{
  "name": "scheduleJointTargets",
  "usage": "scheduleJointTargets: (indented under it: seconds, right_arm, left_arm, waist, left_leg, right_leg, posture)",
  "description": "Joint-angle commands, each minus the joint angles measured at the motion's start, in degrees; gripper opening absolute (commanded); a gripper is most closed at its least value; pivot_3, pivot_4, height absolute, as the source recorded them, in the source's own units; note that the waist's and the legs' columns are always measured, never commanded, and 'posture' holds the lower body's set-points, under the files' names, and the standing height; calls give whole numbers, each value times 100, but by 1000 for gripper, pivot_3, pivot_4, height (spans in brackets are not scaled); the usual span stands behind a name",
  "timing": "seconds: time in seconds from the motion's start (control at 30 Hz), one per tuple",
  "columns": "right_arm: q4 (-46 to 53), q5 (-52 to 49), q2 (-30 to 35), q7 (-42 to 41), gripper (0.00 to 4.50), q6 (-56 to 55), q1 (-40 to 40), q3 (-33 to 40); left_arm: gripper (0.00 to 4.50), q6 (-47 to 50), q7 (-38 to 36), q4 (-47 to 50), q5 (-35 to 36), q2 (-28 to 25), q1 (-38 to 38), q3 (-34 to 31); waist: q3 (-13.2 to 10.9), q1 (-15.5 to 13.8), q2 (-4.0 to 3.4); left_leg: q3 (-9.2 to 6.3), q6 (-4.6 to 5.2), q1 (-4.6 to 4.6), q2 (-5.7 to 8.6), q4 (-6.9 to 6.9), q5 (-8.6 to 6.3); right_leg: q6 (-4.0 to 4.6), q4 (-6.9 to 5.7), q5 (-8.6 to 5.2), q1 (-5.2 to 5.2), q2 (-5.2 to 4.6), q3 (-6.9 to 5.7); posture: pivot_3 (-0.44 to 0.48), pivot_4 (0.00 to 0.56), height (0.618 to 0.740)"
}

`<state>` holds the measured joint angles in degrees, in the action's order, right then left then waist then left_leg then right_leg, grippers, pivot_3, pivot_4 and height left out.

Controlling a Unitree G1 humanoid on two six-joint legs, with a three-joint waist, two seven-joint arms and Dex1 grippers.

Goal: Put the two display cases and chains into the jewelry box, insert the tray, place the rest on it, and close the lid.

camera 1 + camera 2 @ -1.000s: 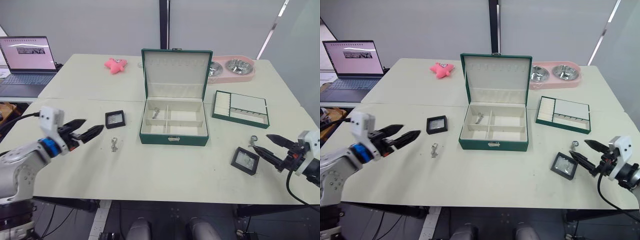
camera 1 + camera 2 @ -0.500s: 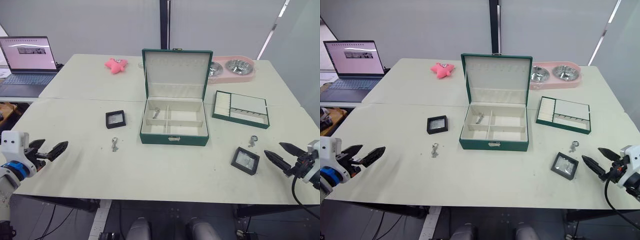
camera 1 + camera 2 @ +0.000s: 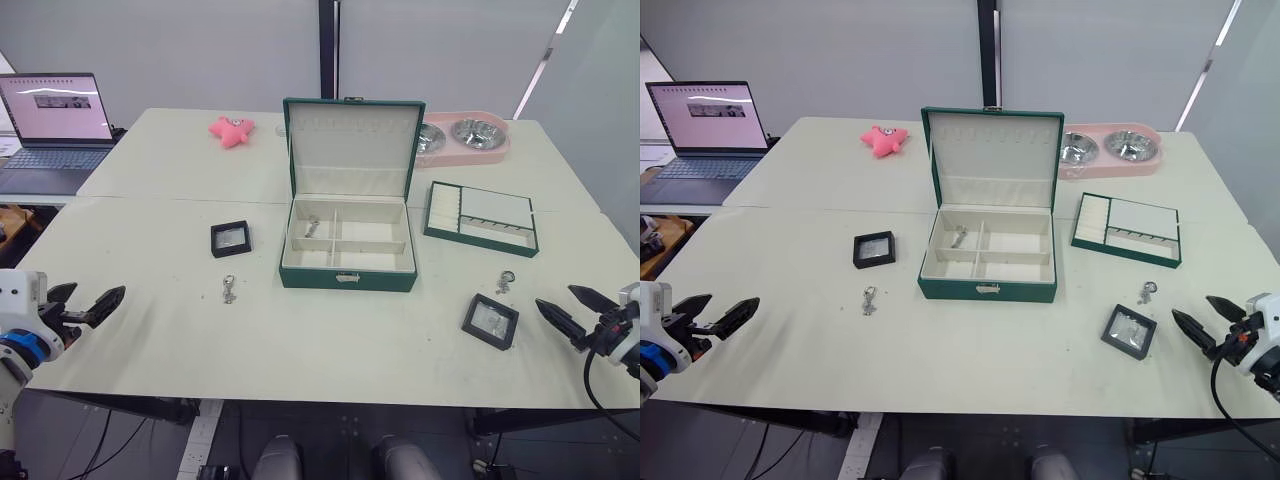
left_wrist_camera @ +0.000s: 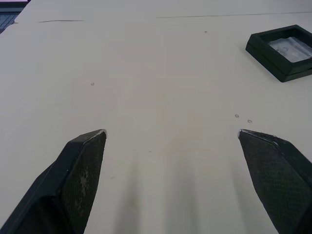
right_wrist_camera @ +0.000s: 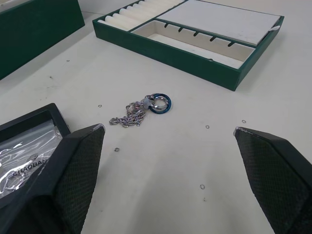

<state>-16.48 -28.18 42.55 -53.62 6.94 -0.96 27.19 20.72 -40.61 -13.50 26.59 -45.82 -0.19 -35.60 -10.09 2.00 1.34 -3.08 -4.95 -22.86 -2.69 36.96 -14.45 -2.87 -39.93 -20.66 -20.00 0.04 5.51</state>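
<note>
Far left on a separate desk sits an open laptop [image 3: 52,125], its screen lit but too small to read. The left pincer [image 3: 85,303] hangs over the near left edge of the bench [image 3: 300,340], fingers spread apart and empty. Ahead of it lies one display case [image 3: 230,238], flat on the bench, and just nearer than that a small chain [image 3: 229,290]. A pink soft toy [image 3: 230,130] rests towards the far side.

In the middle stands the jewelry box [image 3: 348,250], its lid [image 3: 352,150] upright and open; a chain [image 3: 313,226] lies in the far left compartment, the other compartments show bare cream lining. Behind and to the right is a pink stand with two steel bowls [image 3: 462,137].

The tray [image 3: 481,217] lies on the bench right of the box, apart from it. Nearer, another chain with a blue ring [image 5: 141,109] lies loose, and just beside it the second display case [image 3: 491,321], whose clear centre bears the word "CHAOBAN" [image 5: 28,168]. The right pincer [image 3: 567,313] hovers right of that case, fingers wide apart, holding nothing.
</note>
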Motion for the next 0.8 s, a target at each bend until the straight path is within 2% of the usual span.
scheduleJointTargets:
  seconds: [0.03,0.17,0.33,0.5,0.67,0.8]
  right_arm:
    - [-26,-14,22,-33,4500,-163,62,140]
    - [20,-33,42,-44,4500,-188,56,151]
    - [1084,-354,25,-80,4500,326,105,-41]
    - [2428,-695,-185,-37,4500,986,461,-797]
    - [3168,-825,-392,-105,4500,1348,788,-1533]
    - [3438,-738,-493,-297,4500,1334,641,-1965]
  left_arm:
    - [4477,-83,31,139,34,-21,-42,-94]
    - [4477,-73,53,308,71,76,25,-94]
    - [4477,129,213,976,287,428,160,-89]
    - [4477,276,465,1634,390,821,229,59]
    - [4477,254,688,1975,336,1161,185,304]
    - [4477,197,844,2317,241,1481,294,637]
  waist:
    - [0,1,0]
    - [1,2,-1]
    - [1,14,-2]
    - [2,55,-2]
    - [2,21,-2]
    - [3,-15,1]
  left_leg:
    - [0,0,0,0,0,0]
    - [0,0,0,0,0,0]
    - [1,0,1,-2,1,0]
    - [-5,0,1,-4,2,0]
    - [-7,0,-2,-1,3,0]
    - [-7,0,-3,0,3,0]
  right_leg:
    - [0,0,0,0,0,0]
    - [0,0,0,0,0,0]
    - [0,-3,0,0,0,3]
    - [0,-5,0,3,1,-1]
    - [0,-3,0,3,-1,-3]
    - [0,-1,0,2,-2,-3]
  posture:
    - [0,150,740]
    - [0,150,740]
    - [0,150,740]
    - [0,150,740]
    - [0,150,740]
    - [0,150,740]
